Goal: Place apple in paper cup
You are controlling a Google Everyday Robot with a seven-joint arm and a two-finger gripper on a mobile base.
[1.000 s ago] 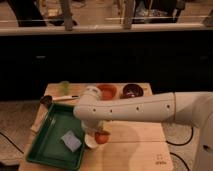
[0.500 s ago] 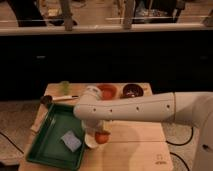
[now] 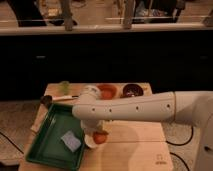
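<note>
A green tray [image 3: 47, 142] held a grey sponge [image 3: 71, 141]; a pale green cup [image 3: 64, 87], an orange-red bowl [image 3: 108, 90] and a maroon bowl [image 3: 132, 90] stood behind. The gripper [image 3: 99, 131] hung by the tray.

You see almost no change across the last second. Gripper [image 3: 99, 131] same spot, low over front of worktop [image 3: 131, 145], just right of green tray [image 3: 49, 145]. Apple [image 3: 100, 137] same place at gripper tip, touching paper cup [image 3: 90, 141] rim on its right side. Arm [image 3: 135, 107] holds same reach from right. Only difference you might notice: apple perhaps a hair further left; cannot tell for sure.
</note>
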